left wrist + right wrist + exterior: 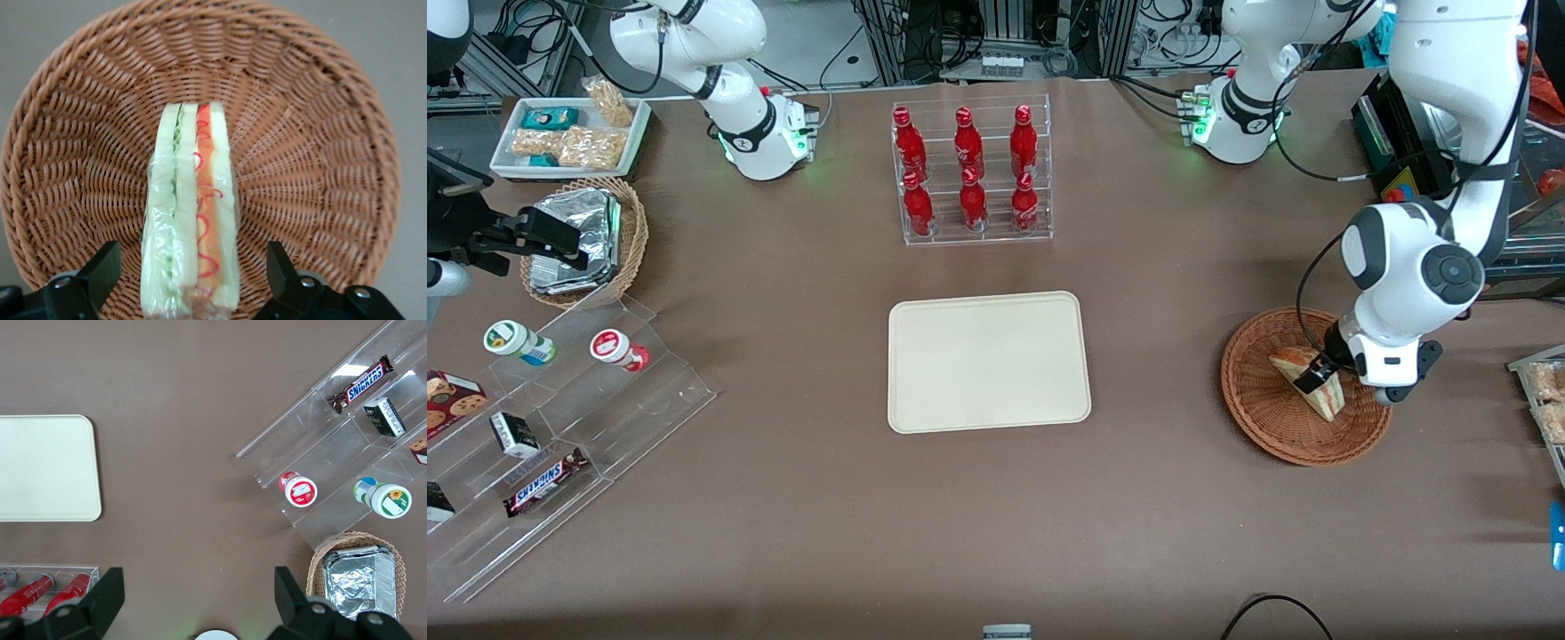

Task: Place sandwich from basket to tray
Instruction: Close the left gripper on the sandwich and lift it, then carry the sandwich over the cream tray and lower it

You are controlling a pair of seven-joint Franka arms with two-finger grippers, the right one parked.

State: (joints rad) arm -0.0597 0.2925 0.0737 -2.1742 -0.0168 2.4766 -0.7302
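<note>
hand (190, 273) spread, fingers straddling triangular white-bread sandwich (190, 220), not touching | sandwich lies in reddish-brown woven wicker basket (313, 153) under hand | cream rectangular tray (988, 361) well apart

You have six red bottles (964, 138) in the clear rack, one flat cream-beige rectangular tray (987, 360), and one triangular white-bread sandwich (190, 200). It lies in the single wide reddish-brown wicker basket (1280, 418). One gripper (192, 257) hangs over that basket, its two fingers (100, 267) spread either side of the sandwich. Toward the parked arm's end of the worktop you can count two small round tubs (516, 341) — one green-lidded, one red-lidded — plus one Snickers bar (544, 480) and one smaller tan wicker basket (636, 240).
</note>
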